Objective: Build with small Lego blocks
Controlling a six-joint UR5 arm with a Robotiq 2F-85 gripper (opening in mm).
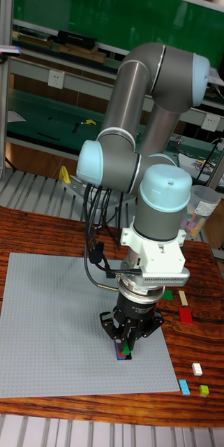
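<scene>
My gripper [128, 343] points straight down over the lower right part of the grey baseplate [49, 328]. A small green brick [126, 347] sits between its dark fingertips, and the jaws look closed on it. Right under it a small red and blue stack [122, 356] rests on the plate, with the green brick touching or just above its top. The gripper body hides the back of the stack.
Loose bricks lie on the wooden table right of the plate: green [168, 295], cream [183, 298], red [185, 315], white [197, 369], blue [185, 387] and yellow-green [204, 390]. A clear cup [201, 208] holding bricks stands behind the arm at the right.
</scene>
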